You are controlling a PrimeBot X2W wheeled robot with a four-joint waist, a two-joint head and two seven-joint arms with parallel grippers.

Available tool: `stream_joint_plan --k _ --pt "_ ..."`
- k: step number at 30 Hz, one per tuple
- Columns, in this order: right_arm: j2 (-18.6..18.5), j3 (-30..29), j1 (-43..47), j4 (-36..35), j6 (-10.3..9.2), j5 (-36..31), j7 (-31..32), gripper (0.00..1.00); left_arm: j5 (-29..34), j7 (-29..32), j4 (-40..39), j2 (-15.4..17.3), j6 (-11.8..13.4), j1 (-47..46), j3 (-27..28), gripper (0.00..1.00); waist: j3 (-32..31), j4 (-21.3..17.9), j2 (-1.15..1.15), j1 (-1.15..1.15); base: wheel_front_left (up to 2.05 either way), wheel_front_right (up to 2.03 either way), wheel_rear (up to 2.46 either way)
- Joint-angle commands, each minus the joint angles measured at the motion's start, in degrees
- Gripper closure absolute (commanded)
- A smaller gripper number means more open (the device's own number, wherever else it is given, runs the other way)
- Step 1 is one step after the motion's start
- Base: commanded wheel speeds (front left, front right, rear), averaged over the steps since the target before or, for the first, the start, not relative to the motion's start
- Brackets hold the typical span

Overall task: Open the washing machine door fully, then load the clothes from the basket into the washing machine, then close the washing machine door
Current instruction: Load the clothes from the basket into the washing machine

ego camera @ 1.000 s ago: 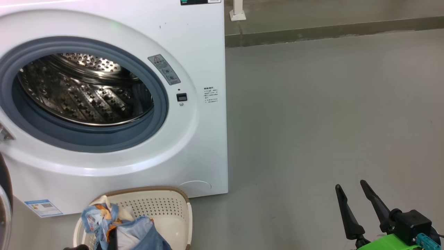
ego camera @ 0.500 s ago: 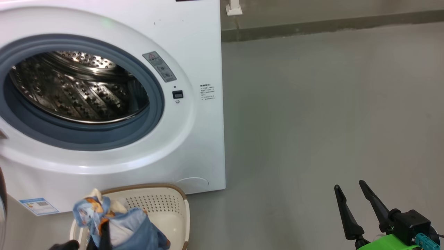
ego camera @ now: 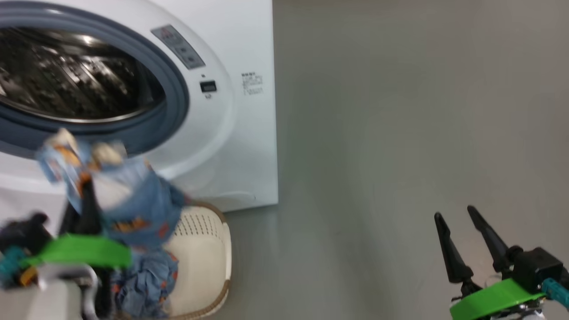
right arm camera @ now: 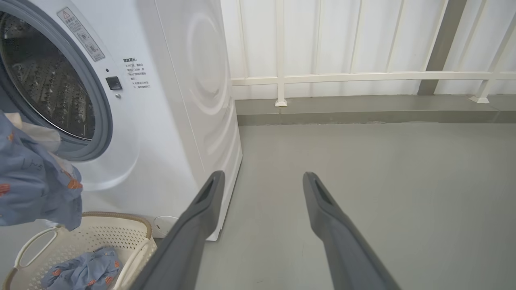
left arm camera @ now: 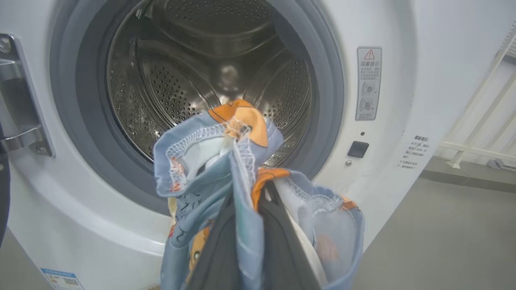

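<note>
Held bundle: the held bundle of blue printed cloth hangs just in front of the mouth of the drum, above the basket. It is not yet past the grey gasket.
Left gripper: my left gripper pinches this bundle between its two dark fingers. The head view is blurred on that side.
Second bundle: the second bundle lies in the bottom of the basket. The basket stands on the floor at the foot of the washing machine; touching it or not, I cannot tell.
Door: the drum mouth is uncovered and the hinge bracket is bare. I judge the opening step done; how wide, I cannot tell.
Progress: about midway, by my reading. I see no cloth in the drum, one bundle is in the air, one is left to fetch, then the door to shut.
Right gripper: my right gripper has its fingers spread and holds nothing, well apart to the right.
Floor: smooth, matte grey floor.
Room: a white railing on a grey kerb runs behind the machine.
</note>
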Motion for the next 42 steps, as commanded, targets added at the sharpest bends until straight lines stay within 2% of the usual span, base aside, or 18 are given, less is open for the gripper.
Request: stream_joint_plan --k 1,13,24,38,42 --pt "-1.11 1.13 -2.44 -1.78 0.09 0.15 -0.44 0.00 -0.47 -0.72 -1.23 2.68 -0.25 -5.18 2.65 1.00 5.95 -1.70 0.00 0.00 0.00 0.00 0.00" --pt "-0.54 1.38 -7.59 -3.16 0.09 1.18 -0.44 0.00 -2.20 1.42 6.30 12.47 -0.45 -29.10 5.24 1.00 19.57 -6.44 0.00 0.00 0.00 0.00 0.00" --pt "0.66 1.17 -11.66 -4.12 0.09 2.34 -0.44 0.00 -1.32 7.24 17.00 23.26 -0.58 -50.23 2.72 1.00 31.02 -9.51 0.00 0.00 0.00 0.00 0.00" --pt "2.31 2.89 -15.19 -4.34 0.09 3.31 -0.44 0.00 0.32 9.12 27.65 30.98 -0.63 -68.09 -2.85 1.00 38.29 -12.45 0.00 0.00 0.00 0.00 0.00" --pt "2.85 3.66 -15.64 -4.14 0.09 3.41 -0.44 0.00 0.74 5.36 30.11 32.08 0.09 -73.40 -3.10 1.00 39.01 -13.21 0.00 0.00 0.00 0.00 0.00"
